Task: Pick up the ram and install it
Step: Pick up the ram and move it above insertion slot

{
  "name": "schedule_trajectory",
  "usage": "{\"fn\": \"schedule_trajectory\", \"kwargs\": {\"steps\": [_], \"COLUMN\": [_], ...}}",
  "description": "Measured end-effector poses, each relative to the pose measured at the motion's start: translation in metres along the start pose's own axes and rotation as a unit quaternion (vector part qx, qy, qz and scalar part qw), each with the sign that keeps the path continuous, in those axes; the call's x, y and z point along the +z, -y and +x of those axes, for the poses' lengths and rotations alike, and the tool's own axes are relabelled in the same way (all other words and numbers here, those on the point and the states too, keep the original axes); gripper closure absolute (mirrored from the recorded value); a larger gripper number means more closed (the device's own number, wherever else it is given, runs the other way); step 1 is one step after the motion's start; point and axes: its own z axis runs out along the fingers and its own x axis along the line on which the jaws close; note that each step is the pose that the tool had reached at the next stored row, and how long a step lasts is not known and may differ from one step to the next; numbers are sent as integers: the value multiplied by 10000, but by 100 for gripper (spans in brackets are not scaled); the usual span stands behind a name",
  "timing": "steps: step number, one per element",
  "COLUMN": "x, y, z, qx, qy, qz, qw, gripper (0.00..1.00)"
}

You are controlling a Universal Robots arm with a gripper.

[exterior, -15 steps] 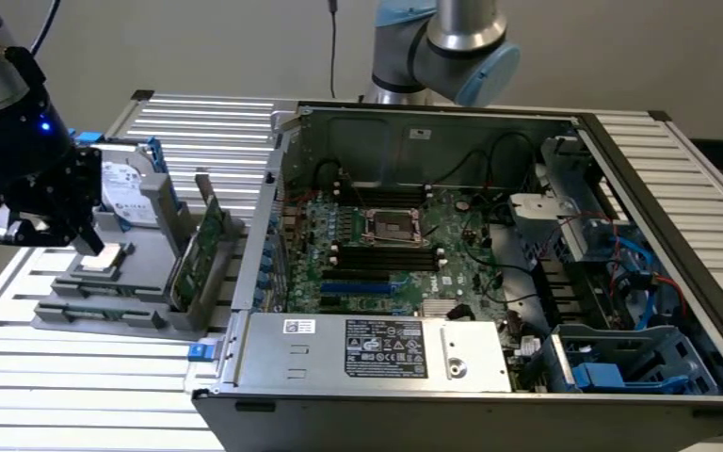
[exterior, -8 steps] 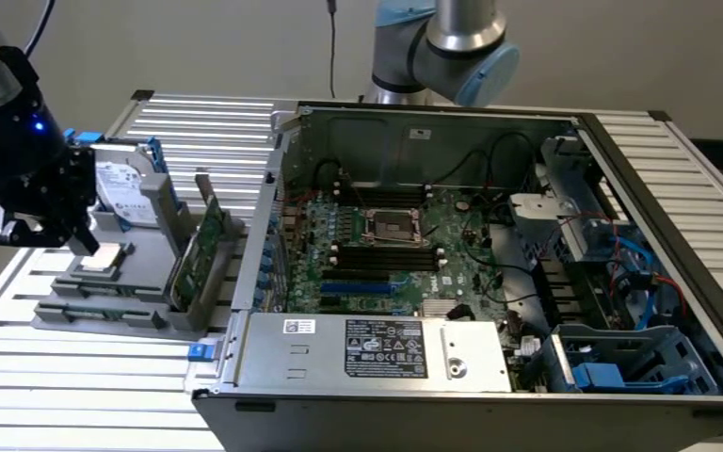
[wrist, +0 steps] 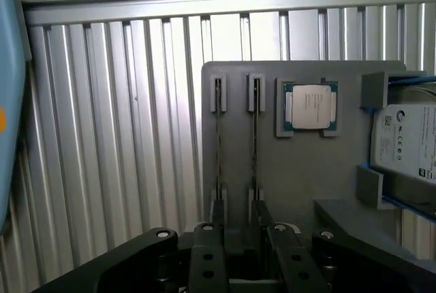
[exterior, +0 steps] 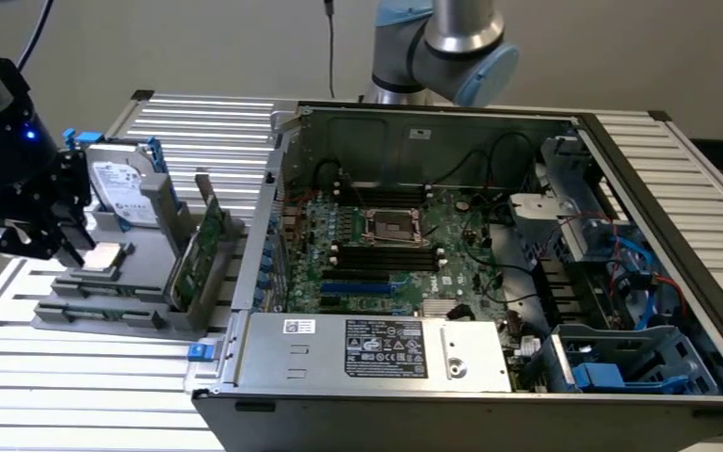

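Two thin ram sticks stand on edge in the parallel slots of a grey holder [wrist: 300, 170], one ram stick [wrist: 219, 140] beside the other [wrist: 255, 140]. My gripper [wrist: 240, 232] hangs over the near end of these slots with its black fingers [wrist: 206, 255] apart and nothing between them. In the exterior view my gripper [exterior: 50, 245] hovers at the holder's [exterior: 117, 315] left end, above the table. The open computer case [exterior: 488, 235] lies to the exterior view's right, with the motherboard's black memory slots [exterior: 387, 256] showing.
On the holder sit a square silver processor [wrist: 310, 107], a silver hard drive with blue rails [wrist: 409, 144] and an upright green expansion card [exterior: 199, 250]. The slatted metal table [exterior: 72, 395] extends around it. The case's power supply [exterior: 375, 348] and blue drive cage [exterior: 625, 363] stand at the front.
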Motion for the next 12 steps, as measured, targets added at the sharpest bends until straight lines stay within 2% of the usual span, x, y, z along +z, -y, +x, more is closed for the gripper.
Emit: {"fn": "schedule_trajectory", "kwargs": {"steps": [4,12], "x": [72,216], "y": [-75,-89], "z": [5,8], "qx": [-70,-204], "qy": [2,4], "qz": [0,-1], "qw": [10000,9998], "gripper": [69,69]}}
